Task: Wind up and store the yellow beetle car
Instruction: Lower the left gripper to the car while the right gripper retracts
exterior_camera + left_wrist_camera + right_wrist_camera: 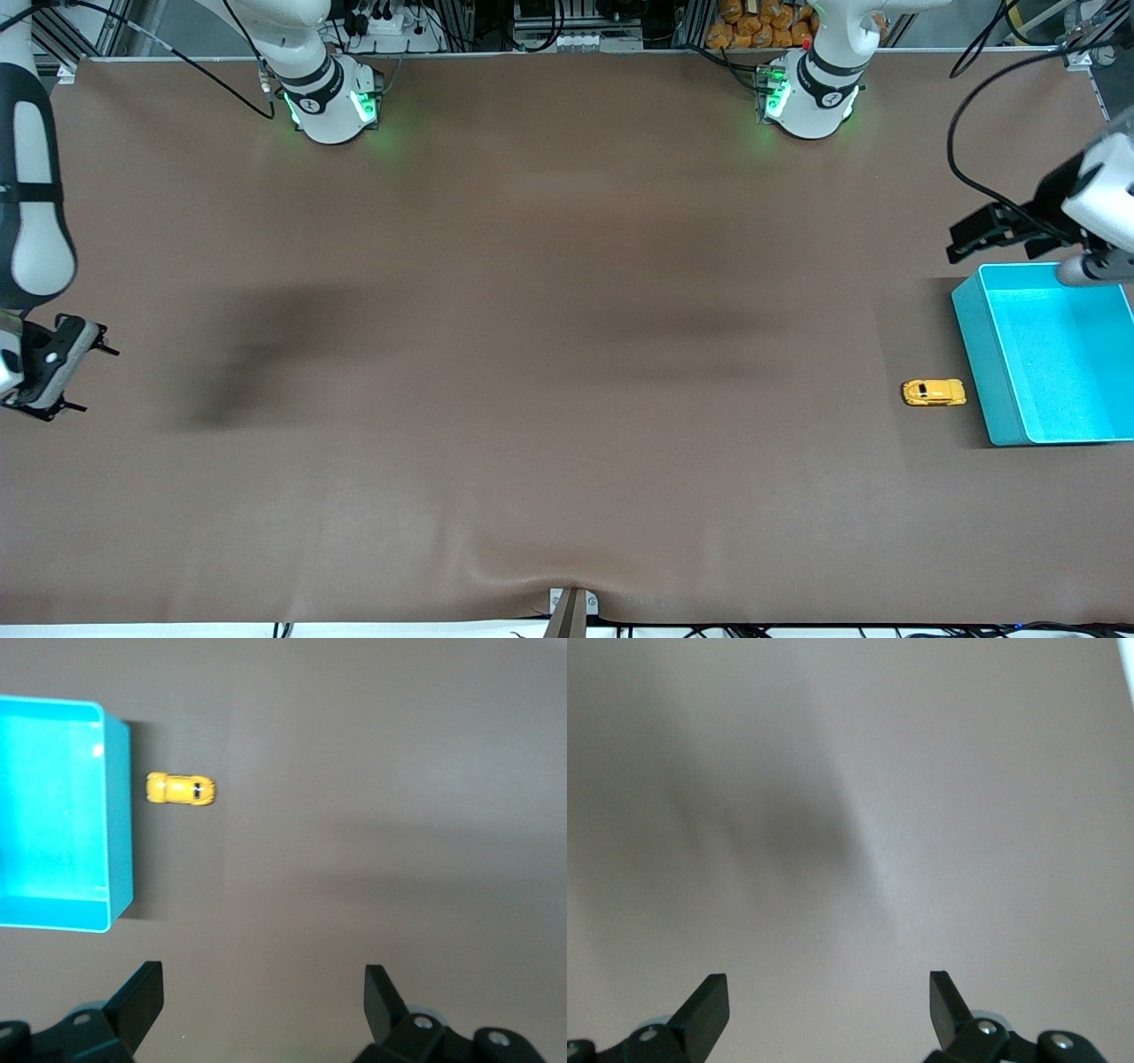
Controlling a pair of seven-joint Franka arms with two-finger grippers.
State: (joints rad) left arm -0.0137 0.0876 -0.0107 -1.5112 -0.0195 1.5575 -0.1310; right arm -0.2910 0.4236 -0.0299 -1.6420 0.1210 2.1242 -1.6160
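Note:
The yellow beetle car stands on its wheels on the brown table cloth, close beside the turquoise bin at the left arm's end of the table. The bin holds nothing that I can see. My left gripper hangs open and empty in the air, over the cloth by the bin's corner farthest from the front camera. My right gripper moves open and empty above bare cloth at the right arm's end.
Both arm bases stand along the table's edge farthest from the front camera. A wrinkle in the cloth rises over a clamp at the edge nearest that camera. A black cable loops above the bin's end.

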